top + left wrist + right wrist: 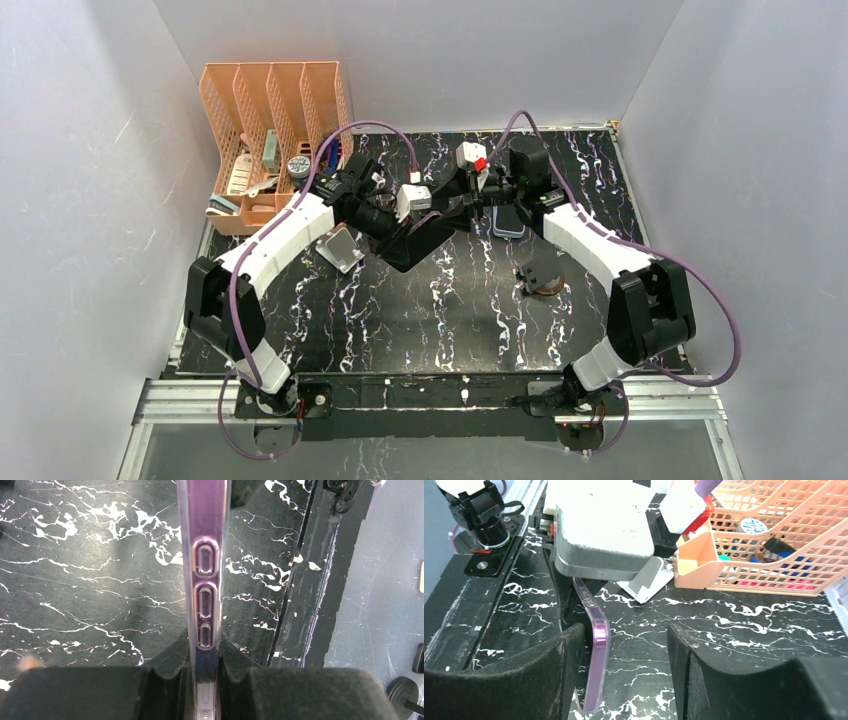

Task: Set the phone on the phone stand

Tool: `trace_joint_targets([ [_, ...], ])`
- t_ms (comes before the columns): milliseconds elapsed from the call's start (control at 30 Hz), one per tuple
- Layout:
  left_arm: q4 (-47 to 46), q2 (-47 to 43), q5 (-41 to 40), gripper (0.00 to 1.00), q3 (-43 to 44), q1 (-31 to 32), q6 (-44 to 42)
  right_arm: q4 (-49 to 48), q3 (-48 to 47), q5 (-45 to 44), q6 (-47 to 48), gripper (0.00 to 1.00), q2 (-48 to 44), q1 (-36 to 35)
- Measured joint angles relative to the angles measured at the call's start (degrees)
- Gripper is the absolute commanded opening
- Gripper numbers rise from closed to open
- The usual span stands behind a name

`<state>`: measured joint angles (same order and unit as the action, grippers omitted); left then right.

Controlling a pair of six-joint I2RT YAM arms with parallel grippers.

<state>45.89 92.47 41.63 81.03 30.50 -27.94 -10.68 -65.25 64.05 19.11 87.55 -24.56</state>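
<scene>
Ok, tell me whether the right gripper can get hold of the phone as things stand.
Probably yes: the phone stands edge-on inside the right gripper's open fingers, near one of them, nothing else in the gap. The left gripper is shut on its other end.

The desk (420, 320) is black marble streaked with white veins, the phone (599, 645) shows a purple edge under a clear case, the phone stand (646, 580) is silvery grey, the organiser (225, 110) is peach-orange lattice, and the white-and-black arms (285, 232) trail purple cables (375, 124).
</scene>
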Motion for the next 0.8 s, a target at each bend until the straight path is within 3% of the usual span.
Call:
trace_joint_targets([
  [500,0.0,1.7,-2.4,0.00,1.0,0.0,-1.5,18.7,-6.6,2.4,9.1,0.55,5.7,-0.7],
  [800,0.0,1.9,-3.8,0.00,1.4,0.0,-2.4,21.9,-6.8,5.3,10.5,0.11,7.1,-0.9],
])
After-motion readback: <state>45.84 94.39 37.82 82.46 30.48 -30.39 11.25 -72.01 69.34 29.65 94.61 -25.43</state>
